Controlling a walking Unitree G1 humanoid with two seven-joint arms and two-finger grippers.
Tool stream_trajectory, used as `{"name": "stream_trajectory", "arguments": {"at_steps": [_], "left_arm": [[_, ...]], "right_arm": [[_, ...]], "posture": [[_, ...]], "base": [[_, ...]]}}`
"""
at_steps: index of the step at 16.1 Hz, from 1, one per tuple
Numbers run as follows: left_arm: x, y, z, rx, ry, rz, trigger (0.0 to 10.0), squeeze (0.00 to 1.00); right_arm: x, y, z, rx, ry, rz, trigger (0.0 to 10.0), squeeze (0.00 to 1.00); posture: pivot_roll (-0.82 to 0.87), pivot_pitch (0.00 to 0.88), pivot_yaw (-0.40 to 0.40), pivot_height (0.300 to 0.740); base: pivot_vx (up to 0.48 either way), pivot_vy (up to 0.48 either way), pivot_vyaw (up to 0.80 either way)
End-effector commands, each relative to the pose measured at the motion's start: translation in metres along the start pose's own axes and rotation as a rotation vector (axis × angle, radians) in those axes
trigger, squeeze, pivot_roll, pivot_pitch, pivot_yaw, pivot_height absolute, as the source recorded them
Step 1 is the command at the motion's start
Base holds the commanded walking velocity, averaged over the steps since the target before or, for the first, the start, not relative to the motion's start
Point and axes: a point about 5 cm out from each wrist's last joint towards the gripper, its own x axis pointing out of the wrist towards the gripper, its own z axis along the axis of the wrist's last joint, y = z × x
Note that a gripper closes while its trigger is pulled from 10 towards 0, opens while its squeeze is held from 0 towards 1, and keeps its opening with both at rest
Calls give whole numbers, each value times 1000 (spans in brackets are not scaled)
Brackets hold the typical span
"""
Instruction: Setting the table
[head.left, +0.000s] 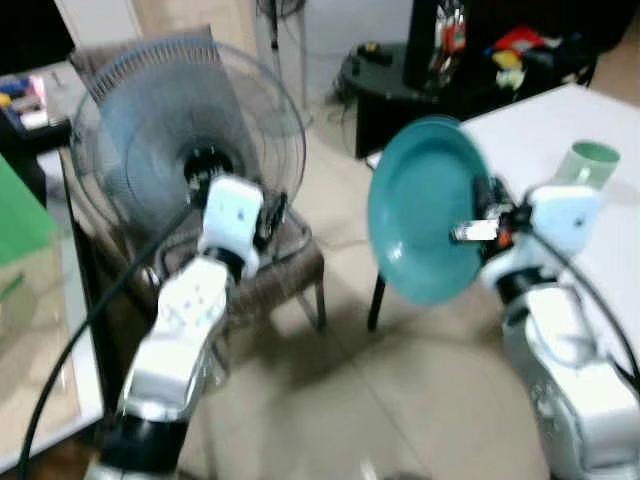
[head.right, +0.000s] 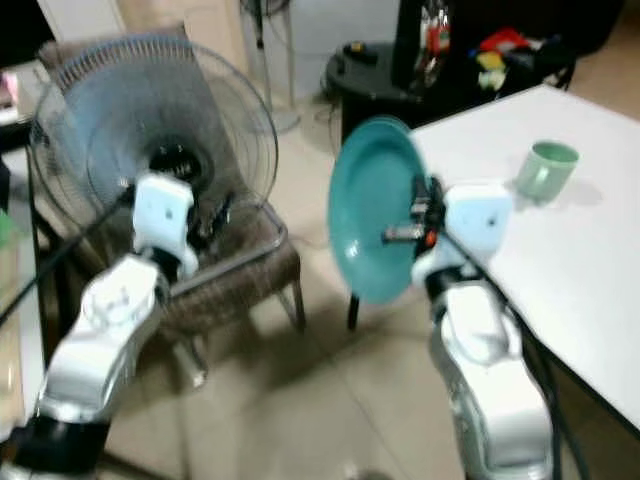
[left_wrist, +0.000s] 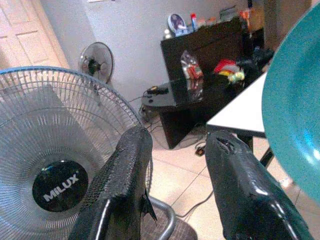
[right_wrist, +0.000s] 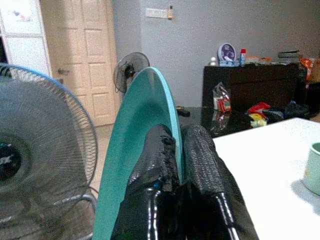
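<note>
Right hand (right_wrist: 175, 150): pinching the rim of a teal plate (head.left: 425, 210), held on edge in the air, left of the white table (head.right: 560, 250) and not yet over it. Left hand (left_wrist: 175, 165): spread, holding nothing, raised before a fan (head.left: 180, 140) standing on a chair (head.left: 290, 270). Green cup (head.right: 545, 168): already upright on the table, far side. Progress, as judged: early; cup placed, plate yet to be carried over and laid flat.

Silver arms (head.left: 185, 330), seemingly black-cabled.
</note>
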Motion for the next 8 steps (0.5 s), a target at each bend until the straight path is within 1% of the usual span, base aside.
{"name": "stream_trajectory", "arguments": {"at_steps": [1,2,3,4,6,7,8], "left_arm": [[4,5,0,9,0,5,10000,0],[7,2,3,5,-7,-6,10000,0],[7,2,3,3,-4,-4,10000,0],[7,1,2,-2,3,-4,10000,0],[6,0,2,-13,5,-6,10000,0],[4,0,-2,2,14,-4,10000,0],[2,2,-2,9,17,1,10000,0]], "right_arm": [[0,3,13,9,-65,4,10000,0],[-2,3,15,18,-68,7,10000,0],[-3,4,13,17,-56,10,10000,0],[-5,4,9,10,-34,13,10000,0],[-7,2,9,10,-20,11,10000,0],[-11,-1,2,34,12,3,10000,0],[-12,-1,-2,40,34,-3,10000,0]], "posture": [[-32,0,94,740],[-38,0,98,740],[-41,0,102,740],[-47,0,106,740],[-39,0,101,740],[-19,0,79,740],[-19,0,79,740]], "base": [[0,0,0],[0,0,0],[0,0,-800],[0,262,0],[0,360,0],[0,465,-800],[0,472,-800]]}}
